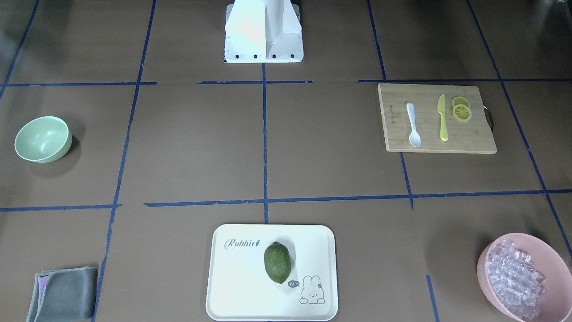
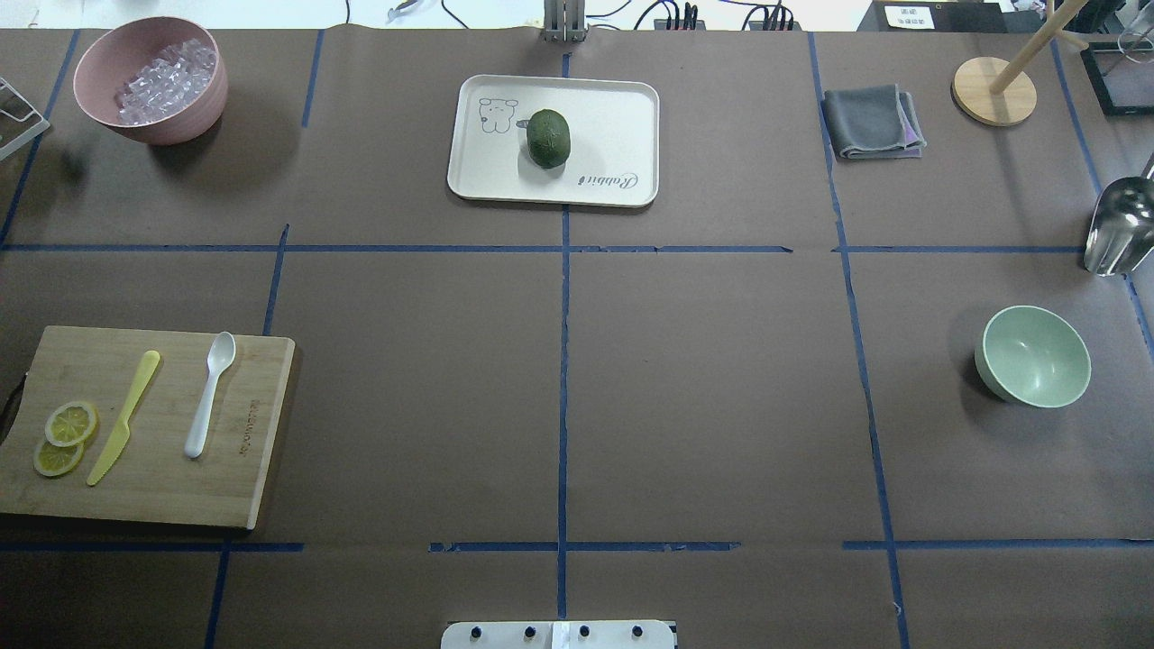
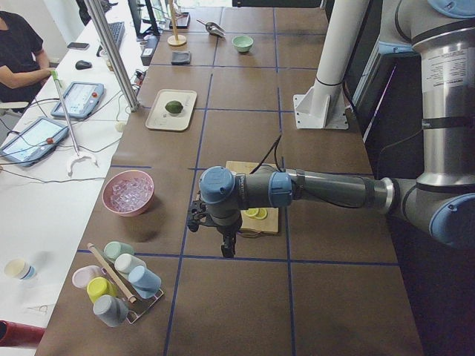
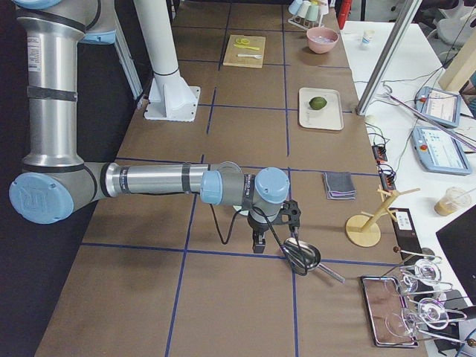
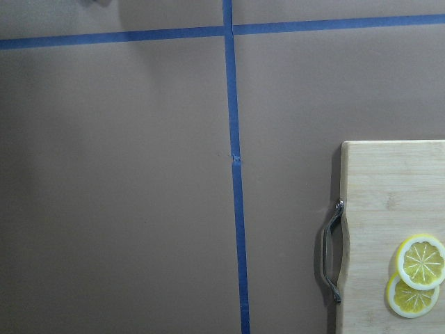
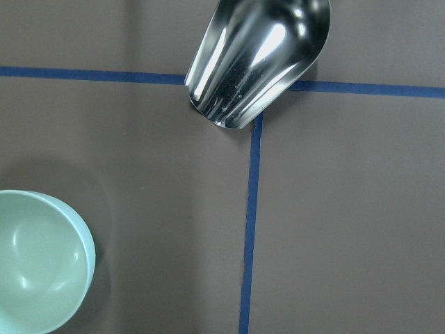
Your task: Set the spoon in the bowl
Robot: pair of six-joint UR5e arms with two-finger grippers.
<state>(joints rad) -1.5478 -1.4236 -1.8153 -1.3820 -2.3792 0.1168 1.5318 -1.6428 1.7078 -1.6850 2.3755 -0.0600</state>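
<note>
The white spoon [image 1: 413, 125] lies on the wooden cutting board [image 1: 473, 134] beside a yellow knife [image 1: 442, 117]; it also shows in the overhead view [image 2: 209, 394]. The mint-green bowl [image 1: 43, 138] stands empty at the table's other end, also in the overhead view [image 2: 1035, 356] and the right wrist view [image 6: 38, 261]. My left gripper [image 3: 227, 251] hangs above the table just past the board's handle end. My right gripper [image 4: 258, 244] hangs near the bowl. Both show only in side views, so I cannot tell whether they are open or shut.
Two lemon slices [image 2: 65, 437] lie on the board. A white tray [image 2: 613, 108] holds a green fruit [image 2: 549, 138]. A pink bowl of ice pieces [image 2: 151, 79], a grey cloth [image 2: 873, 122], a metal scoop [image 2: 1118, 225] and a wooden stand [image 2: 994, 90] sit along the edges.
</note>
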